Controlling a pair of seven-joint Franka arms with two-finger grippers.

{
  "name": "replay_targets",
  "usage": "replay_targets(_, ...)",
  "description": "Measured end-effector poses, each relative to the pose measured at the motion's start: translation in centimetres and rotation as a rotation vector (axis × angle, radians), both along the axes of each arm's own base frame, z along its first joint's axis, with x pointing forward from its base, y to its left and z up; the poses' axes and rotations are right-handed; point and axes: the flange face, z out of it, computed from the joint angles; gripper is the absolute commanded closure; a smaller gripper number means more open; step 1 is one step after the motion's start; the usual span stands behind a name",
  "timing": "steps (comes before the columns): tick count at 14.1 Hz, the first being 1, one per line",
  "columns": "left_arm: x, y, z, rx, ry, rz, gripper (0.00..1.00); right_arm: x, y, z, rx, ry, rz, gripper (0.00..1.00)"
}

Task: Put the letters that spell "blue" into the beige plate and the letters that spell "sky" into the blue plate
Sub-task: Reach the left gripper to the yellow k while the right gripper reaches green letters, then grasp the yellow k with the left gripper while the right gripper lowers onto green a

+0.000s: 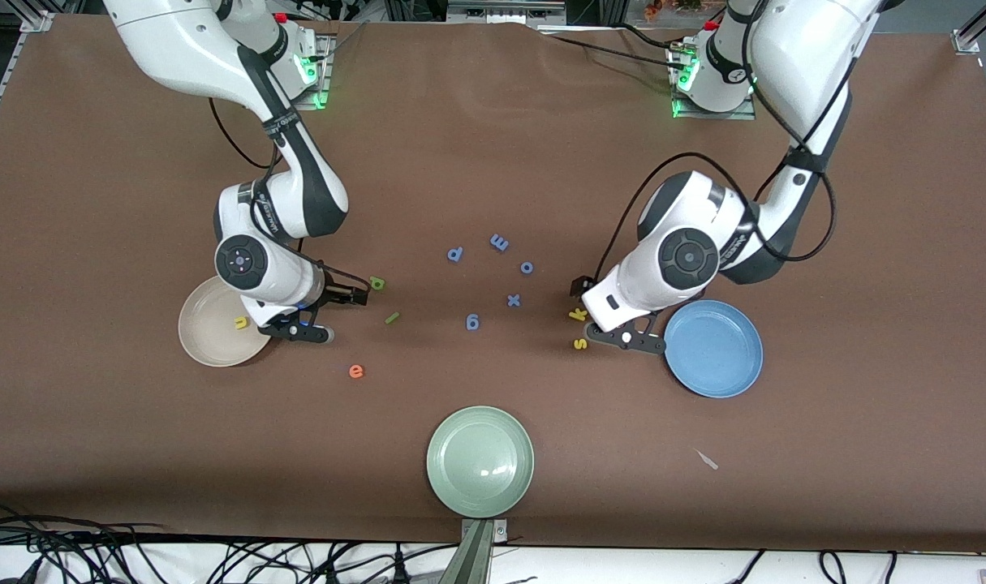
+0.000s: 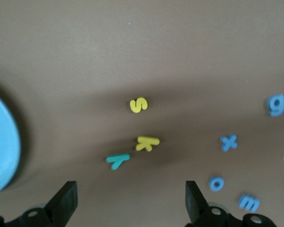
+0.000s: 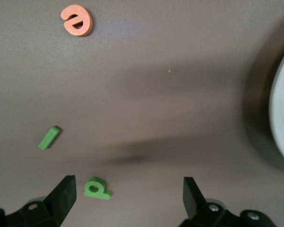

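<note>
A robotics lab: brown-covered table (image 1: 493,162), aluminium framing, loose cables along its edge.

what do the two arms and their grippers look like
Both arms are glossy white with dark grey joint bands, round grey joint caps and black cables looping alongside. Green lights glow at their bases. The left gripper and right gripper each have two black wedge-shaped fingers.

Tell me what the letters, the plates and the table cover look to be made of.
Letters such as the orange e and green l: probably foam, since they look thick, matte and flat-cut. Beige plate, blue plate and green plate: likely smooth plastic or glazed ware; the green one shows a soft glare. Table cover: dull brown sheet, rippled at its edge near the bases, perhaps fabric or felt.
</note>
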Motion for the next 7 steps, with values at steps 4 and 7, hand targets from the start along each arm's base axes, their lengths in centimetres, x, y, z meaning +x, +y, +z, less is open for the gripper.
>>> replay_targets(4,-1.6,-2.7,-3.9,0.144,0.001,0.235,0.00,-3.7,2.1,-2.1,0.014,-0.059,-0.058,0.00)
replay_targets(7,-2.3,-3.7,-4.9,0.183,0.017,0.444,0.00,-5.9,3.6,-3.6,0.008,-0.055,-0.071,0.00)
